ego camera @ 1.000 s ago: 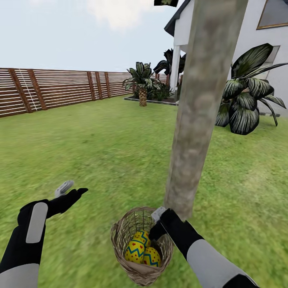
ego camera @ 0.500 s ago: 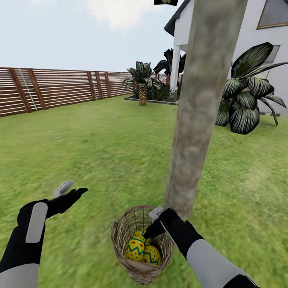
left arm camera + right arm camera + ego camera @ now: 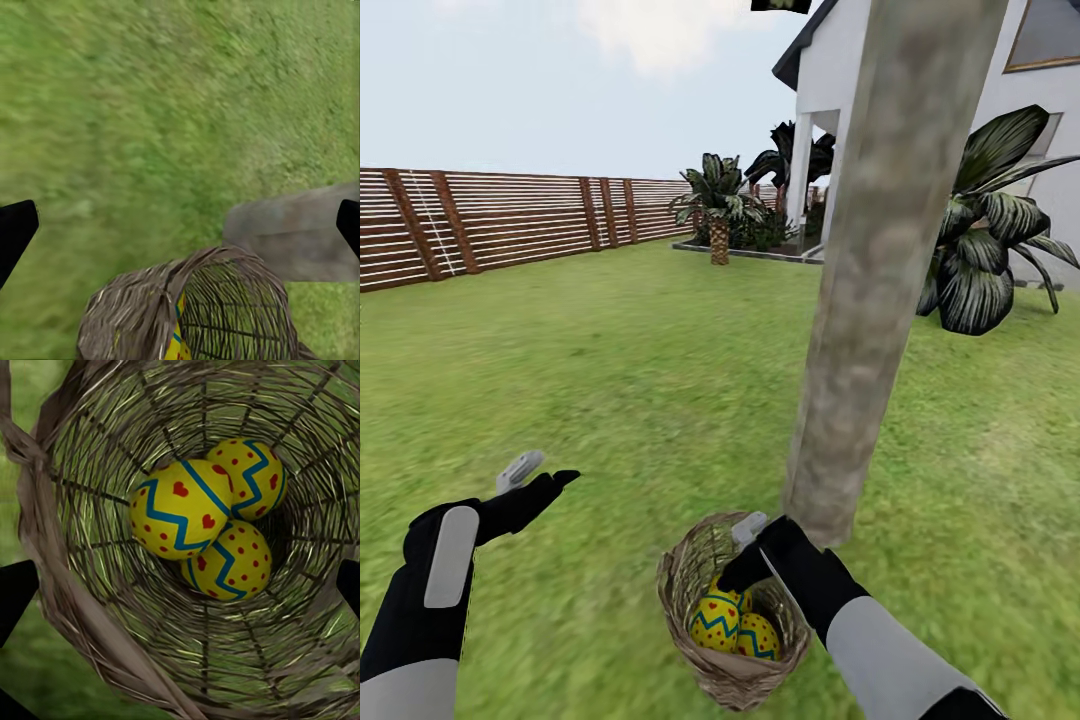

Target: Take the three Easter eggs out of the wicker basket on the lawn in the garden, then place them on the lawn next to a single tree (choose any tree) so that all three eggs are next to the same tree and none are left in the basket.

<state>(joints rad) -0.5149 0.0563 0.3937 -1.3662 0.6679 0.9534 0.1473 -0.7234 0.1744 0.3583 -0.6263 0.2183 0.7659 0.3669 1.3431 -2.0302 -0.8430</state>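
Wicker basket (image 3: 732, 620) sits on the lawn (image 3: 610, 380) just beside the foot of the tree (image 3: 870, 300); landmark for all notes below is the basket.

Head view: three Easter eggs (image 3: 735, 625) lie in the basket bottom, two plainly seen, the third mostly behind the right gripper (image 3: 745, 550). That gripper hangs at the basket's mouth on the tree side, pointing down into it. Left gripper (image 3: 535, 480) hovers over bare grass, well apart from the basket on the side away from the tree, holding nothing. Slatted fence (image 3: 490, 225) and white house (image 3: 920, 90) stand far beyond.

Left wrist view: basket rim and open weave, a strip of yellow egg through the weave, trunk base just behind. Left fingertips (image 3: 15, 229) show dark at both frame edges, spread wide.

Right wrist view: looks straight down the basket. Eggs clustered and touching one another, the largest-looking one uppermost. Right fingertips (image 3: 15, 592) sit at the frame edges, spread apart, probably level with the rim; depth is hard to judge here.

Step in hand: first pick, no egg removed yet. Next move calls for lowering the right gripper onto the top egg, centring it between the fingers without snagging the weave, closing, lifting clear, then setting it on grass by the trunk.
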